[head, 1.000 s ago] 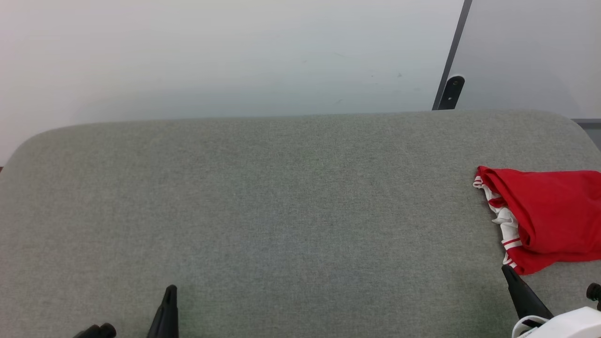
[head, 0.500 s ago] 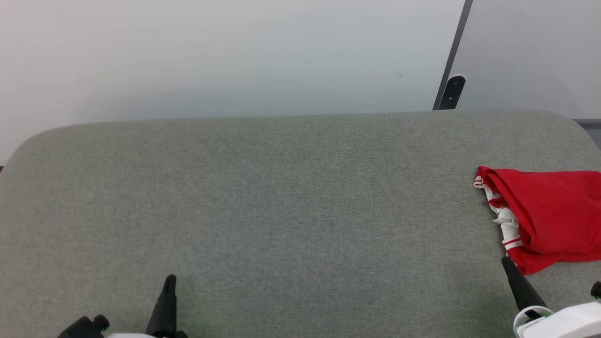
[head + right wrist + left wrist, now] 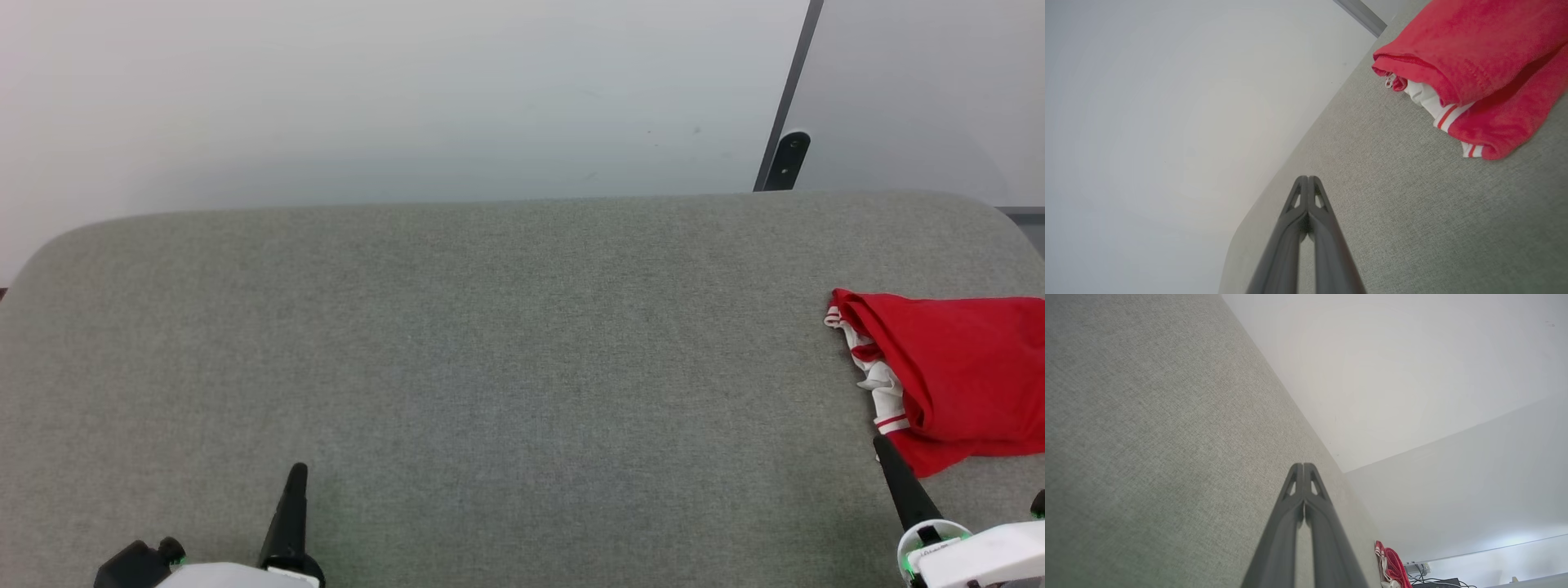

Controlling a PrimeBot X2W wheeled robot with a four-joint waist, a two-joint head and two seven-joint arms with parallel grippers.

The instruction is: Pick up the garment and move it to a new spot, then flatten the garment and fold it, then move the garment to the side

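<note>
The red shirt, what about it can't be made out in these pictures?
Head view: the garment runs off the right edge, hiding its full extent.
Right wrist view: top and right edges crop it; folded layers hide the inside.
Left wrist view: too small for detail.

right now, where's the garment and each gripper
garment (image 3: 963,367), head view, red top fold
left gripper (image 3: 297,474), head view, tip of shut jaws
right gripper (image 3: 883,449), head view, tip of shut jaws

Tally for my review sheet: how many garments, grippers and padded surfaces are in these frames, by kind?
Garments: 1, the red T-shirt
Grippers: 2, the left gripper and the right gripper, both shut
Padded surfaces: 1, the grey padded surface
Total: 4
</note>
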